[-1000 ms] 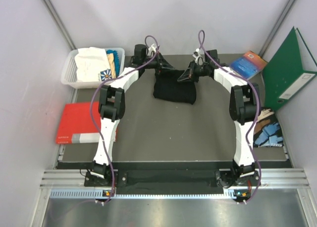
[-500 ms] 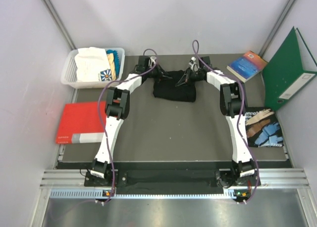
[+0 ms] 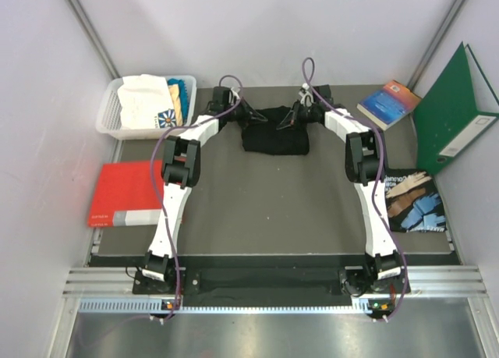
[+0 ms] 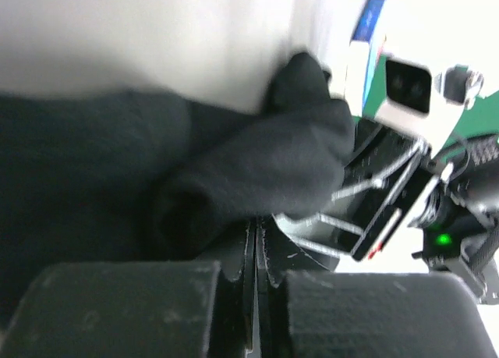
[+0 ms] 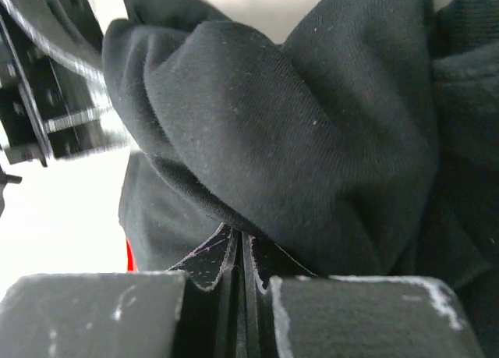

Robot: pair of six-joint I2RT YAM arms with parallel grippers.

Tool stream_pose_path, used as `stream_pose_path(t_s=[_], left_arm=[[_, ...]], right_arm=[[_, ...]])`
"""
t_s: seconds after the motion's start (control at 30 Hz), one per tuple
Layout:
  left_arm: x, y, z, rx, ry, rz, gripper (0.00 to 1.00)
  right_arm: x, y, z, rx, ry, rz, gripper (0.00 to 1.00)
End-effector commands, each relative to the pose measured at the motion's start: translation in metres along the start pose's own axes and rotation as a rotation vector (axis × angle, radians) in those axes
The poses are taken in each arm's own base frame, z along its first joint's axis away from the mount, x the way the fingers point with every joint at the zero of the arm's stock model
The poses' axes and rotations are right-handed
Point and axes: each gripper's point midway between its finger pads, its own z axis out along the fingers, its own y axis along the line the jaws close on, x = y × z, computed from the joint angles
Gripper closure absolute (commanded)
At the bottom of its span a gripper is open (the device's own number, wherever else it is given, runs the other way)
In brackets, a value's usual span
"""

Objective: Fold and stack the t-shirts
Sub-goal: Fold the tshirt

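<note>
- at the far left, a white basket [image 3: 105, 118] is seen holding the pale t-shirts [image 3: 144, 101] and a teal-blue t-shirt [image 3: 185, 86]; none of these is touched by either arm.
- nearer the bases, a red book [image 3: 125, 193] is laid flat at the left edge of the counter [image 3: 265, 210].
- the left tool [image 3: 251, 118] is closed tight on the black t-shirt [image 3: 274, 140]; in the left wrist view a roll of black cloth is pinched where the jaws meet.
- the black t-shirt is found at the far middle of the counter, bunched into a wide band. its long axis runs left to right, and its bulk lies on the near side of both tools.
- the right tool [image 3: 290, 119] is likewise clamped on the far edge of the same shirt, near the left tool; folds are gathered at its closed jaws in the right wrist view.
- each arm is judged nearest its own end of the band, so the coming fold is thought to depend on both ends being carried together, across the long axis.
- at the right, a blue book [image 3: 388, 102], a green binder [image 3: 452, 112] and a magazine [image 3: 413, 200] are seen well apart from the shirt.
</note>
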Motion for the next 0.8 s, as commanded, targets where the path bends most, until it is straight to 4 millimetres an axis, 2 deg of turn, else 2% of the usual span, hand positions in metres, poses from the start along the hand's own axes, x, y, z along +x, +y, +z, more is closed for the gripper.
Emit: stream_pose_path(t_s=[0.0,0.1,0.17,0.2,0.3,0.33,0.37,0.43,0.47,0.5,0.57,0.6,0.7,0.73,0.77], left_arm=[[0.046,-0.076,-0.011,0.110,0.108,0.147,1.00],[0.077,-0.077,-0.009,0.099,0.166,0.156,1.00],[0.085,-0.077,-0.012,0.084,0.183,0.182,1.00],[0.086,-0.084,-0.017,0.081,0.185,0.197,1.00],[0.096,-0.077,-0.026,0.036,0.220,0.213,1.00],[0.101,-0.064,-0.027,0.013,0.241,0.194,1.00],[0.108,-0.052,-0.028,-0.016,0.263,0.174,1.00],[0.120,-0.027,-0.027,-0.049,0.298,0.126,1.00],[0.122,-0.020,-0.027,-0.060,0.309,0.115,1.00],[0.127,-0.005,-0.026,-0.086,0.330,0.086,1.00],[0.130,0.006,-0.026,-0.101,0.355,0.055,1.00],[0.132,0.018,-0.027,-0.123,0.369,0.025,1.00],[0.135,0.034,-0.028,-0.149,0.388,-0.002,1.00],[0.136,0.036,-0.028,-0.147,0.394,-0.012,1.00],[0.137,0.038,-0.027,-0.148,0.397,-0.011,1.00]], right_arm=[[-0.046,0.019,-0.009,-0.039,-0.154,-0.085,1.00],[-0.048,0.018,-0.005,-0.060,-0.161,-0.071,1.00],[-0.050,0.019,-0.001,-0.081,-0.172,-0.073,1.00],[-0.051,0.019,0.000,-0.089,-0.173,-0.054,1.00],[-0.062,0.025,0.000,-0.128,-0.202,-0.032,1.00],[-0.065,0.026,0.002,-0.139,-0.215,-0.034,1.00],[-0.067,0.017,0.007,-0.117,-0.229,-0.014,1.00],[-0.072,0.012,0.011,-0.102,-0.240,0.016,1.00],[-0.070,-0.004,0.020,-0.070,-0.240,0.046,1.00],[-0.074,-0.004,0.021,-0.063,-0.246,0.053,1.00],[-0.070,-0.027,0.028,-0.006,-0.246,0.108,1.00],[-0.067,-0.033,0.030,0.005,-0.244,0.131,1.00],[-0.070,-0.028,0.025,-0.009,-0.252,0.112,1.00],[-0.071,-0.022,0.022,-0.020,-0.254,0.092,1.00],[-0.078,-0.005,0.010,-0.043,-0.267,0.060,1.00]])
